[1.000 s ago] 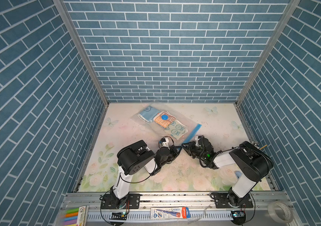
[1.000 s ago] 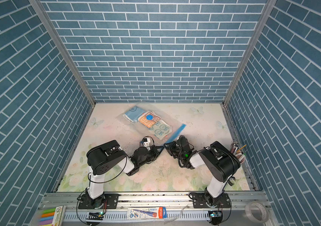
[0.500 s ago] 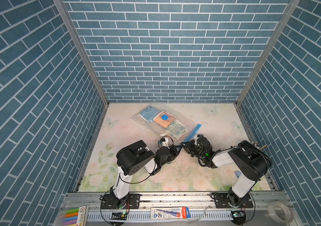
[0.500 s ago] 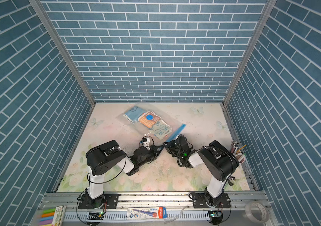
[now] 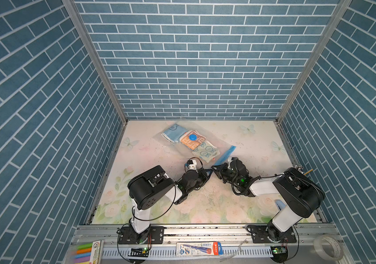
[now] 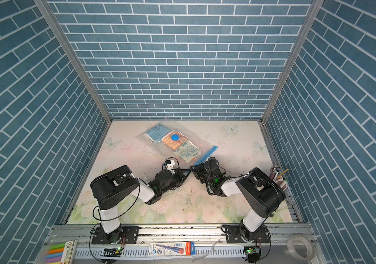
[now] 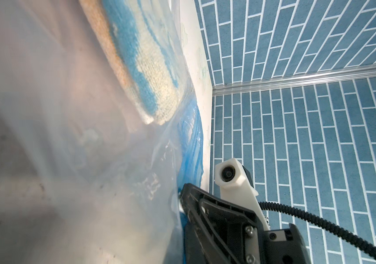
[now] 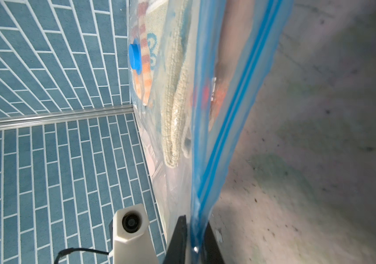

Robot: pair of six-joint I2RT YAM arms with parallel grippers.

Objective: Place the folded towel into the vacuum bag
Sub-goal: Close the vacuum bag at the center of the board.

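The vacuum bag (image 5: 219, 143) lies flat and slanted on the table (image 5: 258, 141). Three folded towels are already inside it in a row: a blue towel (image 5: 171, 134), an orange towel (image 5: 189, 142) under the valve cap (image 5: 192, 137), and a pale green towel (image 5: 206, 151) nearest the mouth. The left gripper (image 5: 208, 174) is pressed together, apparently on clear film at the near mouth corner, though its tips are veiled. Just beside it, the right gripper (image 5: 215, 170) pinches the blue zip strip (image 5: 227, 152) between its jaws. The loading looks done, so the mouth is what needs care. Hold both layers level and lightly taut, keep the green towel's edge off the strip, and avoid dragging the bag.
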